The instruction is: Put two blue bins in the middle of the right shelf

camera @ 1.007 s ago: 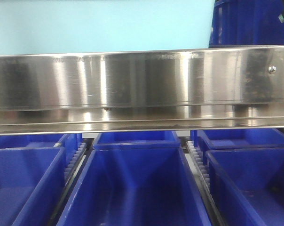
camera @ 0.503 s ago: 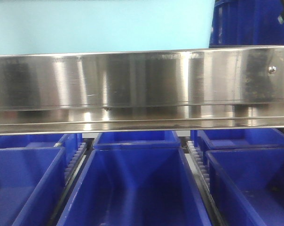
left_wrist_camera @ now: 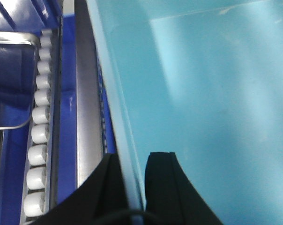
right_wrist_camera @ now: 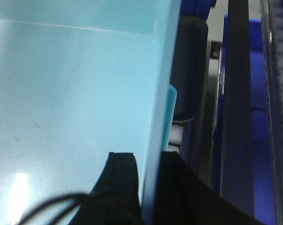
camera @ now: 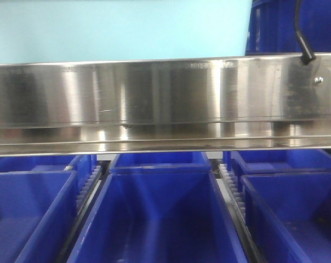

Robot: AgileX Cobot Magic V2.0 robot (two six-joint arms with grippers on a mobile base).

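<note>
A light blue bin (camera: 116,27) fills the top of the front view, above the steel shelf rail (camera: 154,98). My left gripper (left_wrist_camera: 134,180) is shut on the bin's left wall (left_wrist_camera: 125,154), one black finger on each side of it. The bin's inside (left_wrist_camera: 212,108) lies to the right of that wall. My right gripper (right_wrist_camera: 148,183) is shut on the bin's right wall (right_wrist_camera: 155,131), and the bin's floor (right_wrist_camera: 71,93) spreads to its left. Neither gripper shows in the front view.
Dark blue bins (camera: 154,213) sit in rows under the rail, split by white roller tracks (camera: 231,192). Another dark blue bin (camera: 280,24) stands at the upper right, crossed by a black cable (camera: 301,33). Rollers (left_wrist_camera: 38,140) and steel rails (right_wrist_camera: 237,108) run beside the held bin.
A black cable has come down into the front view at the upper right, over the dark blue bin. The light blue bin and the rail stand almost as before.
</note>
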